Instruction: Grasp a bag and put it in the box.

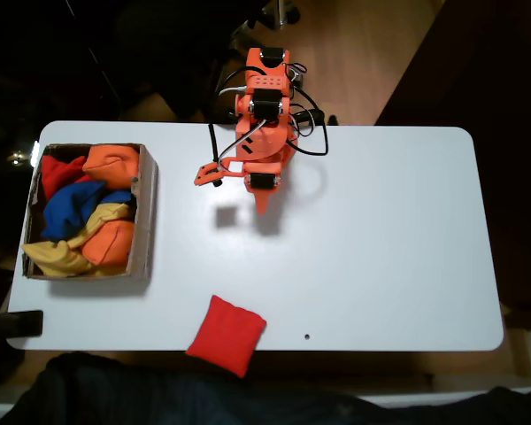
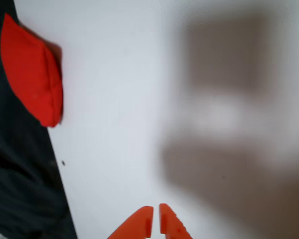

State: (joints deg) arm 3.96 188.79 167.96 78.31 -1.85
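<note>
The red bag (image 1: pixel 227 335) lies flat on the white table (image 1: pixel 389 239) at the near edge in the fixed view, its near side hanging over the table's rim, well apart from everything else. The box (image 1: pixel 147 212) sits at the left end of the table in that view and already holds several beanbags: 2 orange, 1 blue, 2 yellow and what seems to be a second red one tucked in the far corner, though the dim light makes that hard to confirm.

The orange arm (image 1: pixel 264 115) is folded up near the far edge of the table, its gripper (image 1: pixel 262 202) pointing down over bare table, well short of the bag. In the wrist view the gripper (image 2: pixel 155 219) shows 2 orange fingertips drawn together with only a thin slit between them, holding nothing, while the bag (image 2: pixel 32 74) sits off at the upper left by the table's edge.

So the box is partly filled, but this bag is untouched. All of its steps appear to remain: reaching across to the near edge, spreading the fingers, closing on the fabric, lifting, carrying it to the box and letting go.
</note>
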